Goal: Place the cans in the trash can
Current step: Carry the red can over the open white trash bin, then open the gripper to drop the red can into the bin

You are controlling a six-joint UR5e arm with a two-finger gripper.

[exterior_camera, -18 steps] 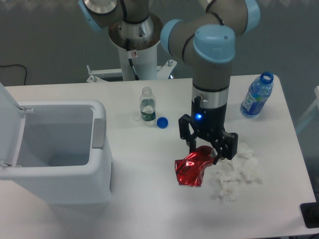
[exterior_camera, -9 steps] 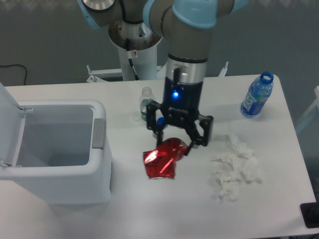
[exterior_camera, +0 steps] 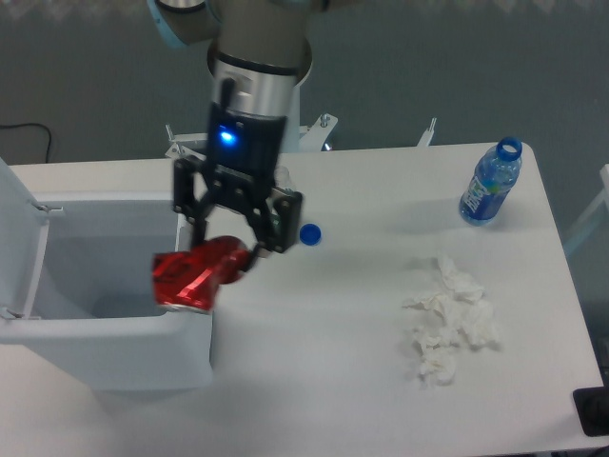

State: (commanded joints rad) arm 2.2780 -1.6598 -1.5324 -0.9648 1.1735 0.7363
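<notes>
**Gripper Carrying Dented Can at Bin Rim**

The gripper (exterior_camera: pixel 226 249) was clamped on the dented red can (exterior_camera: pixel 195 275), with its fingers (exterior_camera: pixel 269 231) pressed against the can's upper end. The can hung tilted below and to the camera-left of the gripper body, over the right rim of the white trash can (exterior_camera: pixel 114 328). The bin's hinged lid (exterior_camera: pixel 17 228) stood raised, on the far side of the opening from the gripper. A blue bottle cap (exterior_camera: pixel 309 233) lay on the table (exterior_camera: pixel 333 381) just camera-right of the fingers. Crumpled white tissues (exterior_camera: pixel 447 319) lay well to the camera-right and nearer the camera. A blue-labelled plastic bottle (exterior_camera: pixel 491 181) stood farther to the camera-right, near the table's far corner.
</notes>
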